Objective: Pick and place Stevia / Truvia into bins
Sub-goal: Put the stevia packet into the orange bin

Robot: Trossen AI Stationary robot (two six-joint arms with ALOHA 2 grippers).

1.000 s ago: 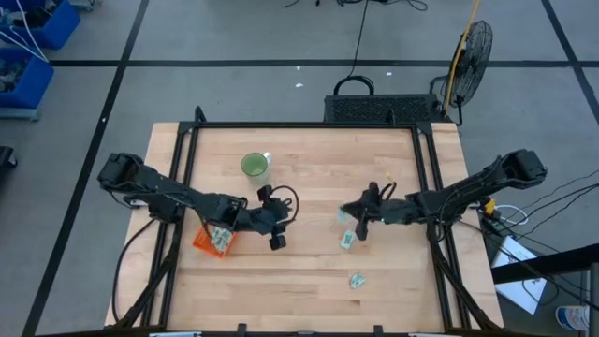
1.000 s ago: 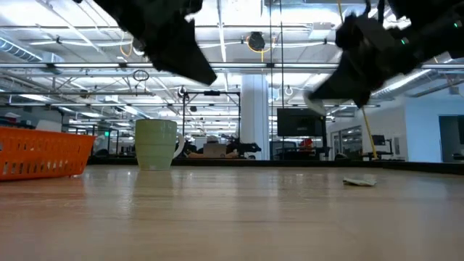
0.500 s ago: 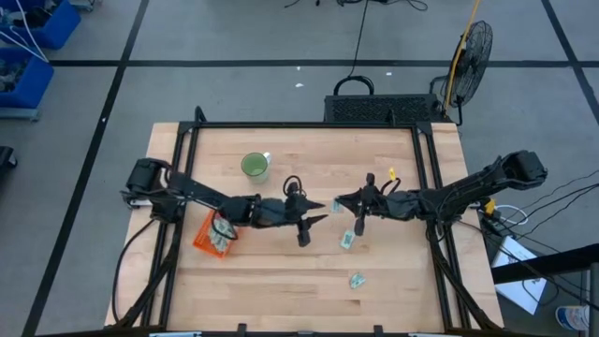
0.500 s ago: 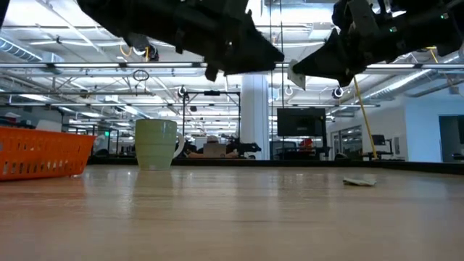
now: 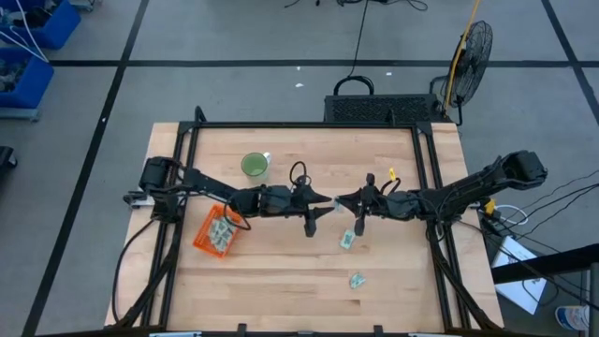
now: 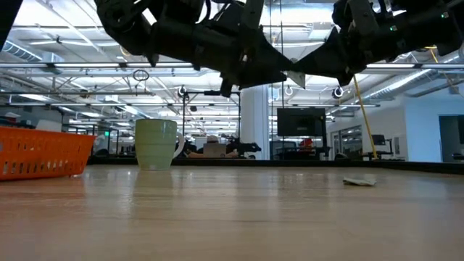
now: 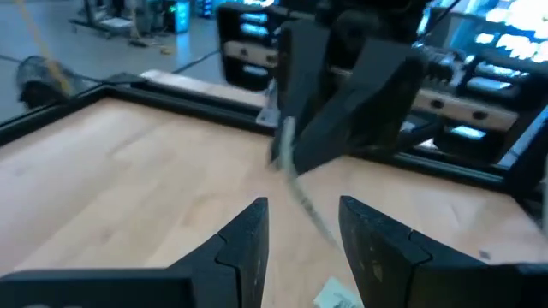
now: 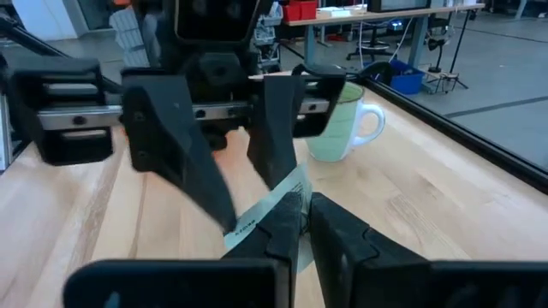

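You have a light wooden table (image 5: pixel 281 271) with a black frame. On it, left of centre, sits the orange bin (image 5: pixel 214 234); the green cup (image 5: pixel 254 167) stands above it; two packets (image 5: pixel 347 241) (image 5: pixel 357 280) lie right of centre, lower down

Open industrial lab; ceiling trusses (image 6: pixel 87 65), monitors (image 6: pixel 300 122), taped floor (image 5: pixel 84 150)

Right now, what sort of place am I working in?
Likely a robotics lab in a big open hall: wooden table with a black frame, exposed ceiling beams, desks with monitors behind.
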